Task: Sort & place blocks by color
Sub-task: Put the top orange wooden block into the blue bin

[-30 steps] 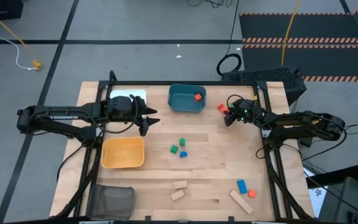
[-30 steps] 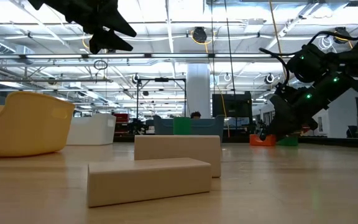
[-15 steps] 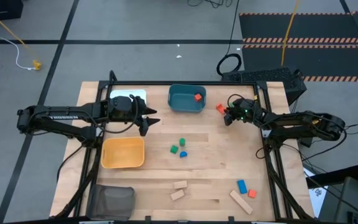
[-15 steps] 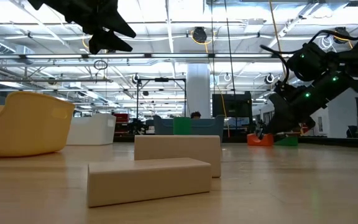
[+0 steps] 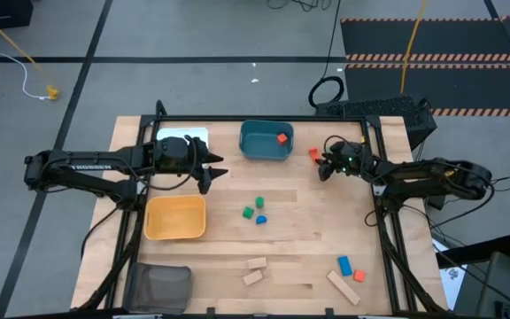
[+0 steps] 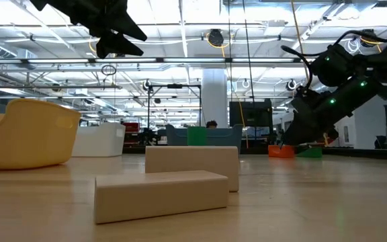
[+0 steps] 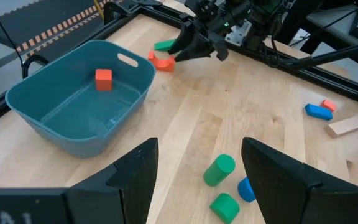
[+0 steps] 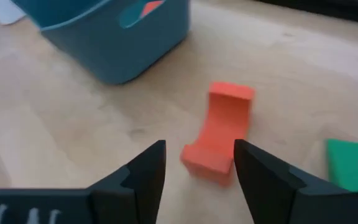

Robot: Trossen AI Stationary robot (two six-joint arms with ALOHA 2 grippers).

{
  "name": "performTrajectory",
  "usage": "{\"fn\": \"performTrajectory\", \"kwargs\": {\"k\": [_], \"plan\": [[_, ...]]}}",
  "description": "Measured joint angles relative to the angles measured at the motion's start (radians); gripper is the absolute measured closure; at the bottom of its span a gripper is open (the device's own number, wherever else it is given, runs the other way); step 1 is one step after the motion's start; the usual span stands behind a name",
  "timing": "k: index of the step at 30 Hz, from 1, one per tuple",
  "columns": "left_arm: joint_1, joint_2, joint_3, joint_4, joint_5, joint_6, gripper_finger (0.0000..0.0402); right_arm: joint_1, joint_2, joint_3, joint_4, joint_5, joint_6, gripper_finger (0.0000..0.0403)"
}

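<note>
An orange arch-shaped block (image 8: 219, 138) lies on its side on the table near the teal bin (image 5: 266, 142), with a green block (image 8: 353, 163) beside it. My right gripper (image 8: 197, 177) is open and low over the table. Its fingers stand on either side of the near end of the orange block, and I see no touch. A red cube (image 7: 103, 79) rests on the floor of the teal bin. My left gripper (image 5: 211, 168) is open and waits high above the table (image 6: 116, 30), between the white tray (image 5: 184, 137) and the bin.
A green cylinder, a green cube and a blue piece (image 5: 260, 219) lie mid-table. Tan blocks (image 5: 255, 270), a long tan one (image 5: 343, 288), a blue block (image 5: 344, 265) and an orange one (image 5: 359, 276) lie near the near edge. A yellow bin (image 5: 175, 217) and a dark mesh bin (image 5: 159, 285) stand on the left.
My right gripper has crept slightly toward the table's left, closer to the teal bin, staying low and open. The orange block has shifted a little the same way.
</note>
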State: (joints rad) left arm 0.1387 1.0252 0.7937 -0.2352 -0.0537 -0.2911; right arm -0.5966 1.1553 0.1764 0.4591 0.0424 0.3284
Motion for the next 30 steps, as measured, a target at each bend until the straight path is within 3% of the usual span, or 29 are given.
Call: {"fn": "performTrajectory", "kwargs": {"k": [7,13,30], "plan": [[0.000,0.000,0.000,0.000,0.000,0.008,0.0169,0.078,0.000,0.000,0.001,0.166,0.098,0.0217],[0.000,0.000,0.000,0.000,0.000,0.020,0.0169,0.176,0.000,0.000,0.033,0.242,0.203,0.0227],[0.000,0.000,0.000,0.000,0.000,0.034,0.0169,0.456,0.057,0.087,0.046,0.521,0.265,0.0264]]}}
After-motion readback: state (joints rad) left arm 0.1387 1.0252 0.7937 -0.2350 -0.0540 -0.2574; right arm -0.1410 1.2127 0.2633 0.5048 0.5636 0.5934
